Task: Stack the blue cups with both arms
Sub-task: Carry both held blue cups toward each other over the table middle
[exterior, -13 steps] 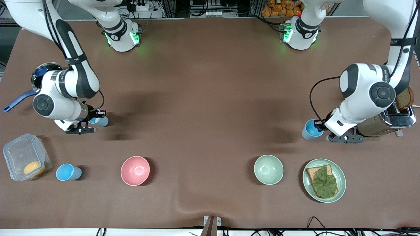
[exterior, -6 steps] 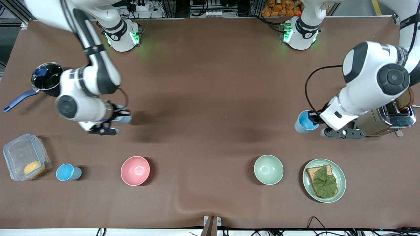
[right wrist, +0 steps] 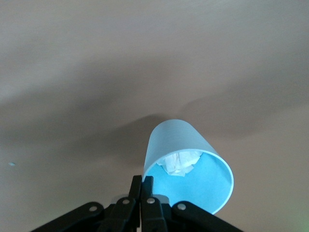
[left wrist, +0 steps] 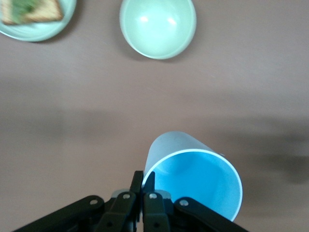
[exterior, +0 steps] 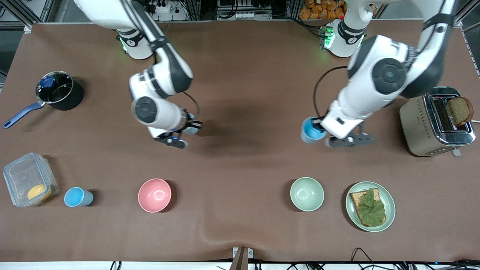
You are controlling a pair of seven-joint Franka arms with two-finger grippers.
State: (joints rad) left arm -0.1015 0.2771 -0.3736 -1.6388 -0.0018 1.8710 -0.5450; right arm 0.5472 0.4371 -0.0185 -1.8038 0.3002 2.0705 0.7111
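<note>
My left gripper [exterior: 318, 129] is shut on the rim of a blue cup [exterior: 309, 131] and holds it in the air over the bare table, on the left arm's side of the middle. In the left wrist view the gripper [left wrist: 143, 178] pinches the cup's [left wrist: 193, 179] wall. My right gripper [exterior: 190, 128] is shut on the rim of a second blue cup [exterior: 193, 129], held over the table on the right arm's side of the middle. In the right wrist view the gripper [right wrist: 143, 182] pinches that cup [right wrist: 186, 166], which has a crumpled white scrap inside. A third blue cup [exterior: 77, 197] stands on the table beside the plastic box.
A pink bowl [exterior: 154, 195] and a pale green bowl [exterior: 306, 194] stand near the front camera. A plate with toast [exterior: 352, 213], a toaster [exterior: 423, 123], a pot [exterior: 73, 93] and a clear plastic box [exterior: 18, 176] are near the table's ends.
Both arms have swung from the table's ends toward its middle, each carrying its blue cup. The toaster and pot are now uncovered.
</note>
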